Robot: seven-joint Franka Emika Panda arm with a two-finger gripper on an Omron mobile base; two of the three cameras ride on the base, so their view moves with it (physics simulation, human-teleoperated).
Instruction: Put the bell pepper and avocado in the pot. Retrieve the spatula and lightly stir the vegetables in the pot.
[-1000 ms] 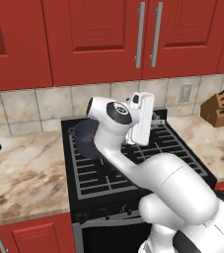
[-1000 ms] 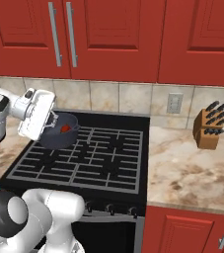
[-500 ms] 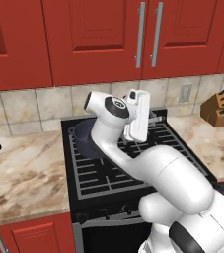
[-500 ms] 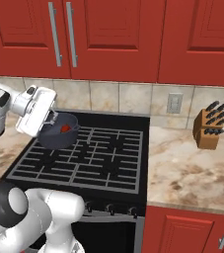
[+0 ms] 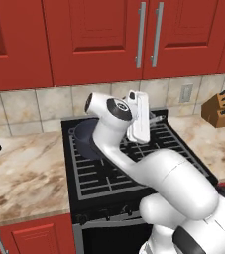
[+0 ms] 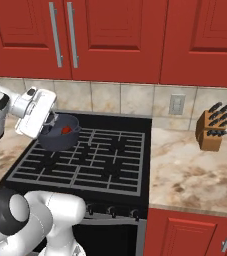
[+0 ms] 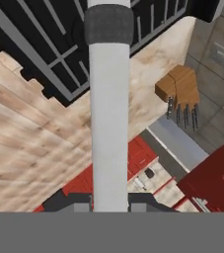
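Bright, even rendered light, faint soft shadows — no glare, slightly pixelated edges

Glossy white rounded arm (image 5: 176, 183), dark joints, seemingly unmarked

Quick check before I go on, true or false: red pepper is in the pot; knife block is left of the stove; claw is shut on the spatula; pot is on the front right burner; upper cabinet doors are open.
1. The bell pepper lies inside the pot. True.
2. The knife block stands left of the stove. False: it stands on the counter to the right of the stove.
3. The claw is shut on the spatula. True: the hand view shows its long pale handle between the fingertips.
4. The pot is on the front right burner. False: it sits at the back left of the stove.
5. The upper cabinet doors are open. False: they are closed.
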